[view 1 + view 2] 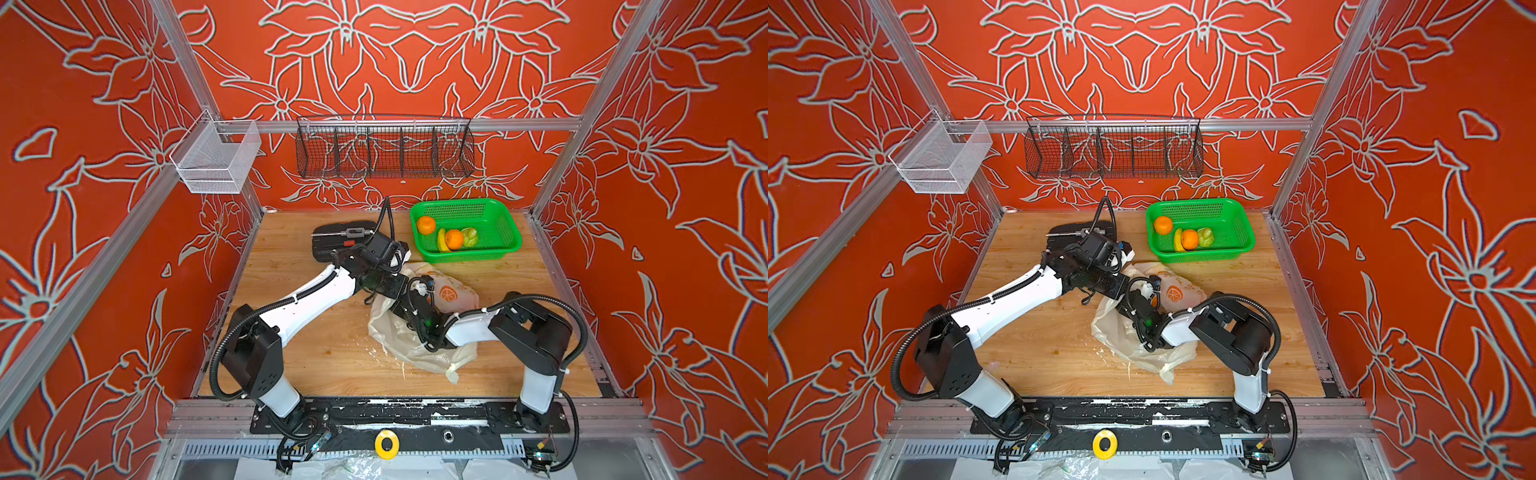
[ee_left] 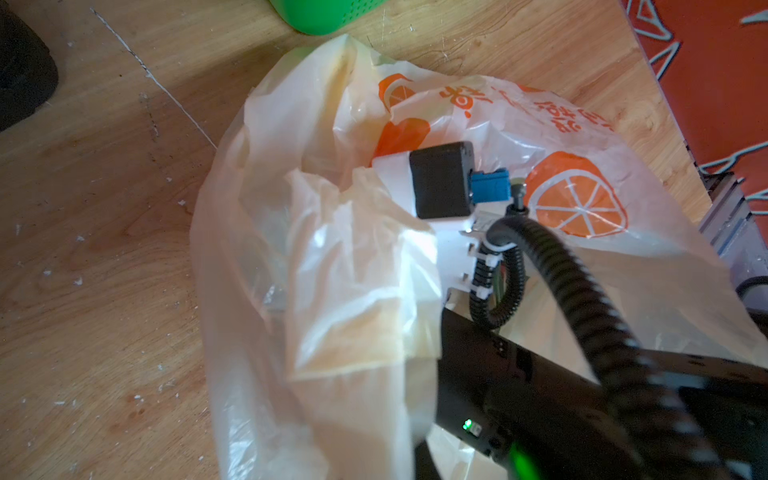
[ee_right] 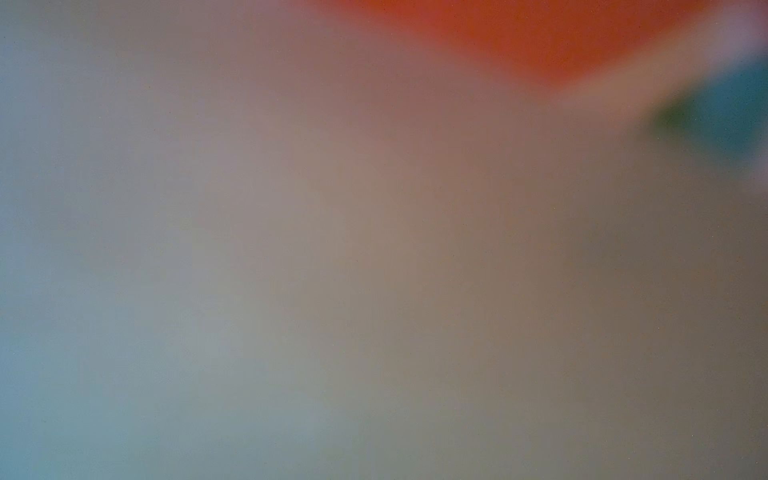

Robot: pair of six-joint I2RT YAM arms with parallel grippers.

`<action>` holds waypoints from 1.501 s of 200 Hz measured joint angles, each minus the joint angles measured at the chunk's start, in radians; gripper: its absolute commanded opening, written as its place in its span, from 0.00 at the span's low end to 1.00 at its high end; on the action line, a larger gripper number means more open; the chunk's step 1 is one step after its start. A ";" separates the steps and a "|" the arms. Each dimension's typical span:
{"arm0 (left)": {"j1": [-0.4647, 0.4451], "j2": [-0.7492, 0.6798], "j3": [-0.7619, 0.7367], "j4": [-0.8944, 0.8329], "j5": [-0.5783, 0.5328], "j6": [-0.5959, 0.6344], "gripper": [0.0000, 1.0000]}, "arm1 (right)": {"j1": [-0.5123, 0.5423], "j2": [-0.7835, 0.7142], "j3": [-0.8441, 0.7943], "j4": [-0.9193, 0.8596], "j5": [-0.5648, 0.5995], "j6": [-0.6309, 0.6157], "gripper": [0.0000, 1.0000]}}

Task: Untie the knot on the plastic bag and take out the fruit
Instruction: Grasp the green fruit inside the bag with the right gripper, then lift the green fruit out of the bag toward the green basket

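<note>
The plastic bag (image 1: 415, 345) (image 1: 1129, 336) lies crumpled mid-table with its mouth open, and no knot shows. My left gripper (image 1: 401, 254) is at the bag's far edge. In the left wrist view the bag's film (image 2: 332, 270) is drawn up to its hidden jaws. My right arm's wrist (image 1: 419, 291) (image 2: 442, 178) reaches into the mouth, its gripper covered by film. The right wrist view is all blur. An orange shape (image 2: 401, 135) sits inside; fruit or print, I cannot tell. Two oranges (image 1: 426, 225) (image 1: 454, 239) and a bumpy green fruit (image 1: 469, 237) lie in the green basket (image 1: 498, 224).
A small yellow banana (image 1: 441, 241) also lies in the green basket. A black tool case (image 1: 332, 245) sits at the back left behind my left arm. A black wire rack (image 1: 384, 149) and a white mesh bin (image 1: 216, 162) hang on the frame. White scraps dot the wooden table (image 1: 324, 345).
</note>
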 measured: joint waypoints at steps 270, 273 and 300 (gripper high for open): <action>0.000 -0.066 -0.043 0.020 -0.027 0.022 0.34 | 0.094 -0.858 -0.199 -0.609 -0.098 -0.289 0.58; 0.000 -0.069 -0.045 0.023 -0.027 0.019 0.35 | 0.094 -0.867 -0.199 -0.618 -0.092 -0.294 0.58; 0.000 -0.098 -0.055 0.034 -0.023 0.022 0.50 | 0.094 -0.929 -0.170 -0.703 -0.035 -0.350 0.59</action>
